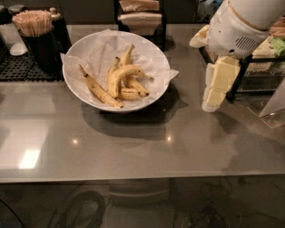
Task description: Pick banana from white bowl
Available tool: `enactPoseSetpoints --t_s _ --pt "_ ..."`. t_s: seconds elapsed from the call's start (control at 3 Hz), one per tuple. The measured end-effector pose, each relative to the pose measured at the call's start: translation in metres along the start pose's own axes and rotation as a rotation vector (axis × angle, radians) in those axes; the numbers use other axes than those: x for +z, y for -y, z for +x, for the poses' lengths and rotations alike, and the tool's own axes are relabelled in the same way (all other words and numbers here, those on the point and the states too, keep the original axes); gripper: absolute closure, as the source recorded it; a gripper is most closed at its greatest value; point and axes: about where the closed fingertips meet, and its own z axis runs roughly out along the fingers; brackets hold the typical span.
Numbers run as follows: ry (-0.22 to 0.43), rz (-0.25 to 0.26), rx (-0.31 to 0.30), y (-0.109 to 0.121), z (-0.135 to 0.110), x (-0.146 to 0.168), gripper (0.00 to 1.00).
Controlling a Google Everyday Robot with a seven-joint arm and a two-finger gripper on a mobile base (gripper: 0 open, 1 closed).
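Observation:
The white bowl (pixel 159 52), lined with crinkled white paper, stands at the back left of the grey counter. Several bananas lie in it. The plump, strongly curved, bright yellow banana (pixel 119 76) lies in the middle on top of the others. A long slim brown-speckled banana (pixel 99 91) lies along the bowl's front left. My gripper (pixel 215 85), cream-coloured under a white wrist, hangs over the counter to the right of the bowl, apart from it and empty.
A black cup of wooden stir sticks (pixel 34 31) stands left of the bowl on a black mat (pixel 22 69). A napkin holder (pixel 140 13) is behind the bowl. A black wire rack (pixel 262 73) with packets stands at the right, behind the arm. The counter's front edge (pixel 133 178) runs across.

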Motion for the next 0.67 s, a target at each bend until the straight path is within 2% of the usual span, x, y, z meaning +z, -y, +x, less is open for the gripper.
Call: enactPoseSetpoints --t_s 0.33,0.67 --pt "0.001 0.009 0.001 0.0016 -0.0009 -0.0004 0.00" --pt "0.029 0.004 0.011 0.0066 -0.0002 0.0077 0.00"
